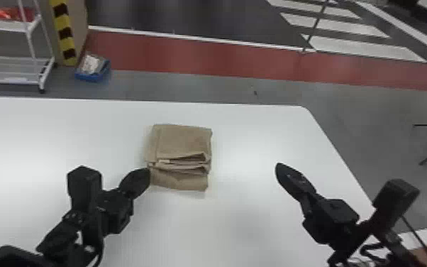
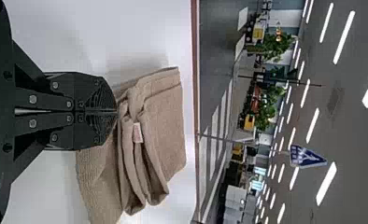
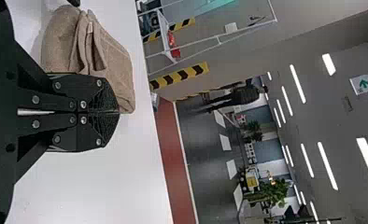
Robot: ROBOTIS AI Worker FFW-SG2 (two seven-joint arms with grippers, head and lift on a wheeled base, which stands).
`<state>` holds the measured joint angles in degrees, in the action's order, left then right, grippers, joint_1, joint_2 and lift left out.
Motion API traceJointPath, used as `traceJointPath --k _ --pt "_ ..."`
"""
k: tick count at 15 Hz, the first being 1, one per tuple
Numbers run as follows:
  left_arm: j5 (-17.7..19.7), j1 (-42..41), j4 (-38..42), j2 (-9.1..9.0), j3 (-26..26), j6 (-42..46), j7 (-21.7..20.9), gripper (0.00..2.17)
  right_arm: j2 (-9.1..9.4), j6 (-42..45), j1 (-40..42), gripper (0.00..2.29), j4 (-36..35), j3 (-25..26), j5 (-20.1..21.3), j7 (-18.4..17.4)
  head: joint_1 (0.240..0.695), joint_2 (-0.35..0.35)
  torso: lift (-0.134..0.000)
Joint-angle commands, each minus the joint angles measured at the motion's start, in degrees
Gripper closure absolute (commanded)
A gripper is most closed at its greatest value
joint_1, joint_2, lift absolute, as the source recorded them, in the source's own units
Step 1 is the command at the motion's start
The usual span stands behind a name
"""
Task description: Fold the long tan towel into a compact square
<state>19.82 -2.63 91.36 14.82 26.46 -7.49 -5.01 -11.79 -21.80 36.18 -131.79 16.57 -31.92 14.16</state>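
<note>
In the head view the tan towel point(image 1: 184, 142) lies on the white table as a small stack of folded layers, with a lower flap showing along its near side. My left gripper point(image 1: 148, 171) is shut, its tips at the towel's left edge. The left wrist view has the same gripper point(image 2: 116, 111) against the layered towel point(image 2: 166, 123), beside a small pale tag; whether they touch is unclear. My right gripper point(image 1: 278, 166) is apart from the towel, over the table to its right. In the right wrist view this gripper point(image 3: 118, 112) is shut, with the towel point(image 3: 112, 60) beyond it.
The white table's point(image 1: 251, 120) far edge runs behind the towel, and its right edge slants past my right arm. On the floor beyond stand a white rack point(image 1: 14, 67) and a blue bin point(image 1: 92, 75).
</note>
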Motion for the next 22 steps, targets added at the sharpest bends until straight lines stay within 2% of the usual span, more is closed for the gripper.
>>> traceJointPath --k 1,4,6,9,11,15,20,22 --pt "0.0 -2.6 2.7 -0.31 1.3 -1.1 0.1 2.13 -0.25 0.7 -0.1 2.13 0.3 0.0 -0.7 0.0 0.695 -0.282 -0.124" --pt "-0.1 -3.1 2.9 -0.75 3.3 -0.6 1.1 2.13 -0.69 1.6 0.2 2.13 0.2 0.6 -1.3 -0.1 0.695 -0.327 -0.124" --pt "-0.4 -3.1 2.9 -0.75 2.5 4.5 4.1 2.13 -0.69 1.8 0.9 2.13 -0.2 1.4 -1.7 -0.1 0.695 -0.347 -0.124" --pt "-1.8 -0.4 0.5 -0.84 2.0 5.6 6.2 2.13 -0.25 2.7 2.5 2.13 -0.5 2.5 -2.5 0.5 0.695 -0.334 -0.124" --pt "-4.4 0.6 -1.9 -1.37 2.4 5.6 7.9 2.13 0.1 3.2 3.0 2.13 -0.7 2.7 -2.5 1.2 0.695 -0.321 -0.124" --pt "-6.1 3.0 -7.9 -3.21 2.8 5.6 8.4 2.13 0.37 3.2 3.3 2.13 -0.7 2.8 -2.5 1.7 0.695 -0.308 -0.124" --pt "-6.1 2.5 -7.3 -2.95 3.1 4.5 9.1 2.13 0.37 3.4 3.3 2.13 -0.4 3.1 -2.6 1.8 0.695 -0.302 -0.124" --pt "-5.9 1.1 -4.9 -2.86 4.0 3.0 9.0 2.13 0.37 4.1 3.3 2.13 0.0 3.1 -2.7 1.8 0.695 -0.308 -0.124"
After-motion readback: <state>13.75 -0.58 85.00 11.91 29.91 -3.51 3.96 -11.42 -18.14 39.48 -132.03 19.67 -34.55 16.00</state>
